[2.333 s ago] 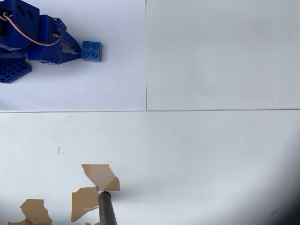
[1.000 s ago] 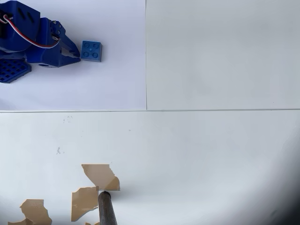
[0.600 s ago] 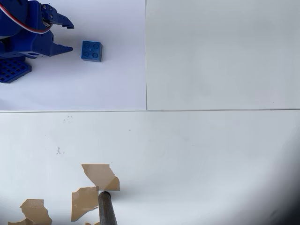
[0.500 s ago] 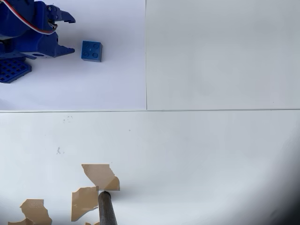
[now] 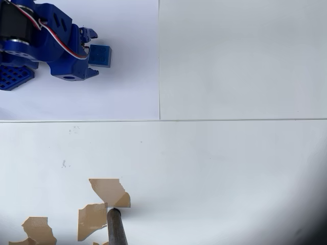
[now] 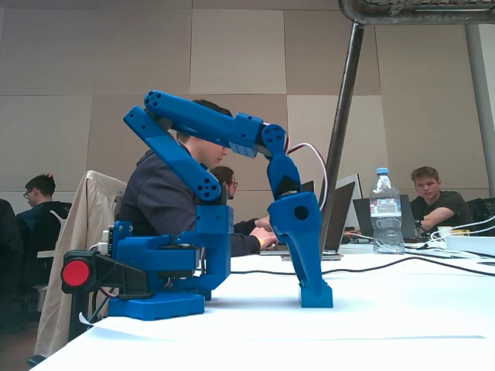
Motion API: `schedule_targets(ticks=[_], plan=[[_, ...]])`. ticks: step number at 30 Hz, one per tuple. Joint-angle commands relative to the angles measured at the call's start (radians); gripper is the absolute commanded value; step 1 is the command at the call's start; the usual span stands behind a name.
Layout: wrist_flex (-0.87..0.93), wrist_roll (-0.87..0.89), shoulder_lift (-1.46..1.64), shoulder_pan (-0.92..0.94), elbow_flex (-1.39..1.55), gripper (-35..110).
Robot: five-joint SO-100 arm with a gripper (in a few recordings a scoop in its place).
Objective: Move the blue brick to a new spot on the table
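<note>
In the overhead view the blue brick (image 5: 101,55) lies near the top left of the white table (image 5: 230,168), its left edge covered by the arm. My blue gripper (image 5: 92,53) is open and straddles the brick. One fingertip (image 5: 91,34) is above the brick in the picture and the other (image 5: 92,73) below it, each with a gap to the brick. In the fixed view the gripper (image 6: 316,297) points straight down with its tips at the table surface. There I cannot make out the brick.
A blue perforated grid plate (image 5: 12,76) lies at the left edge by the arm base. Torn brown patches (image 5: 109,191) and a dark rod (image 5: 116,227) sit at the bottom left. Behind the table are people, laptops, a water bottle (image 6: 384,213), cables and a metal pole (image 6: 341,131).
The gripper, shut at the brick's left side, opened and drew back left. It has now come right again, with its open fingers on either side of the brick. The brick has not moved.
</note>
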Motion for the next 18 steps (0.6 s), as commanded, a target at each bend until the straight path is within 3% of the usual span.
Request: schedule_targets(ticks=[1,12,18], plan=[[-0.051,0.029,-0.046,-0.020,-0.061,24],[0.078,0.124,-0.037,-0.089,-0.149,0],[0.206,0.232,-0.256,-0.144,-0.506,0]])
